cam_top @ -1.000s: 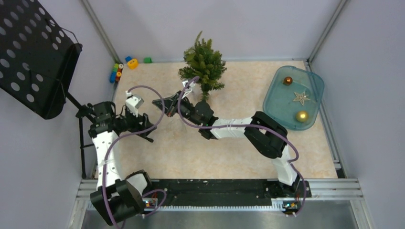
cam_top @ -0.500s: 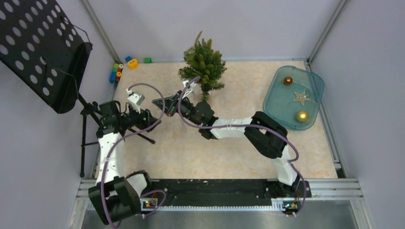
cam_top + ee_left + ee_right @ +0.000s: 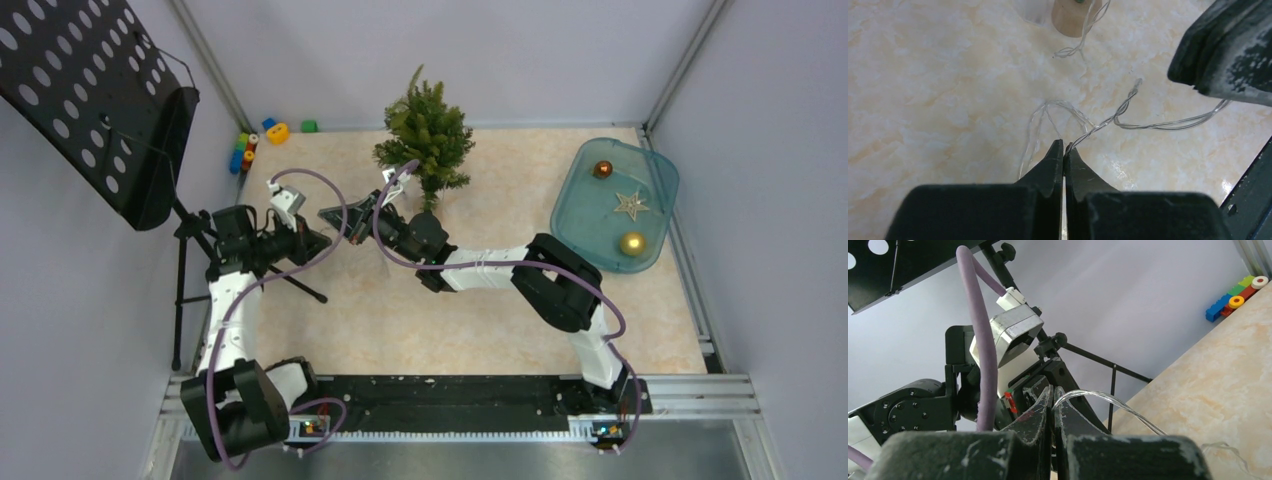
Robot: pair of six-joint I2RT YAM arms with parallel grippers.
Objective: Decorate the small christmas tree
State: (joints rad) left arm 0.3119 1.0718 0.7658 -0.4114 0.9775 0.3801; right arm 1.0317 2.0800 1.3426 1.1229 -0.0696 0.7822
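My left gripper [image 3: 1064, 150] and right gripper [image 3: 1052, 392] each pinch the thin clear wire light string [image 3: 1158, 125]. The small dark green christmas tree [image 3: 428, 135] stands mid far edge of the worktop. I judge that pulling apart could snap the wire, slip it free, or topple the tree.

One tree [image 3: 428, 135], wire [image 3: 1100, 124], star [image 3: 631, 206], tray [image 3: 600, 228]; two baubles [image 3: 632, 243].

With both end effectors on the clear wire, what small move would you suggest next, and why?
Probably open the right end effector, leaving the wire in the left. The left end effector and right end effector are each shut on the thin clear wire, whose slack loops lie on the table.
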